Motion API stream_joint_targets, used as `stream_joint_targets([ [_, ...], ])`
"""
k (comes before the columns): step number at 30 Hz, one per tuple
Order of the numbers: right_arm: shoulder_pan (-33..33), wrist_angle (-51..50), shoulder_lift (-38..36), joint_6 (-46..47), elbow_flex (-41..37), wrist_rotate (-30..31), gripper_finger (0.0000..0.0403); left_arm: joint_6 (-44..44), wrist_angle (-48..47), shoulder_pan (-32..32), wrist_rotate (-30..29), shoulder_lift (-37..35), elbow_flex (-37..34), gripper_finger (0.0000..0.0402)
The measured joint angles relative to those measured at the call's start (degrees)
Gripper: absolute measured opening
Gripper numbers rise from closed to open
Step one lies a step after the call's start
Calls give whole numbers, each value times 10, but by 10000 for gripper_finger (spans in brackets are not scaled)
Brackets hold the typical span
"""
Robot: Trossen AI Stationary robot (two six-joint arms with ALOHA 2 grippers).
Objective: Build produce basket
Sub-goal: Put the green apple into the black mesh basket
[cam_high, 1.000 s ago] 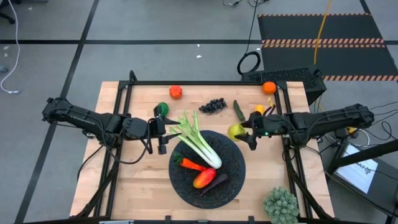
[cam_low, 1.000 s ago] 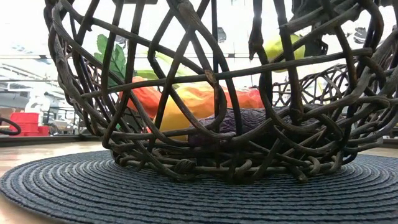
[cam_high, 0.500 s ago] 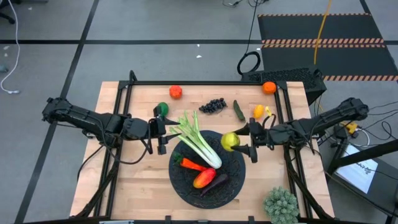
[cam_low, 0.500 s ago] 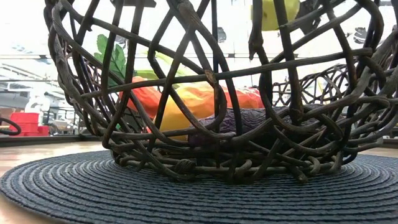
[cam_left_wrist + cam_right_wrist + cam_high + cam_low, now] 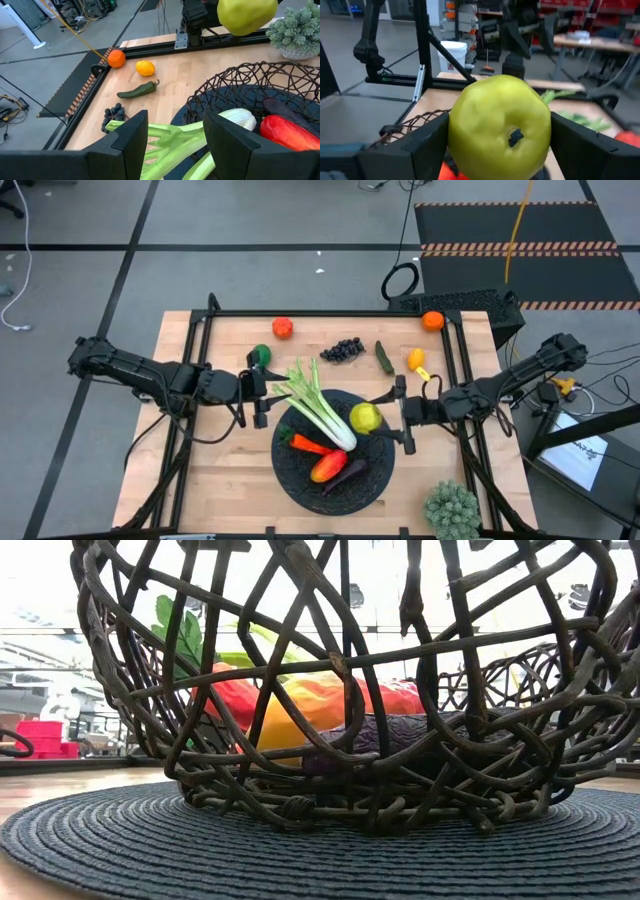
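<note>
Pale wooden tabletop (image 5: 225,470), and the right gripper (image 5: 392,415) has its jaws clamped on the yellow-green apple-like fruit (image 5: 365,417) over the round black woven basket (image 5: 372,470), so next it should lower and release, while the left gripper (image 5: 262,392) waits half-parted by the leek (image 5: 322,414).

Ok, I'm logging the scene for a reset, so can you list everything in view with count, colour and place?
basket: 1, black, table centre-front
leek: 1, white-green, across basket's back-left rim
carrot: 1, orange, in basket
pepper: 1, red-yellow, in basket
eggplant: 1, purple, in basket
yellow-green fruit: 1, held over basket
tomato: 1, red, back left
lime: 1, green, back left
grapes: 1 bunch, dark, back centre
pickle: 1, green, back
lemon: 1, yellow, back right
orange: 1, back right corner
spiky clump: 1, pale green, front right
left gripper: open around leek's leaves
right gripper: gripping the fruit
</note>
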Motion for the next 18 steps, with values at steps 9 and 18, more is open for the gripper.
stream_joint_targets([
  [9,0,1,0,-167,0,-16,299,0,0,0,0,0,0,191],
  [18,0,1,0,-218,0,-17,305,0,0,0,0,0,0,191],
])
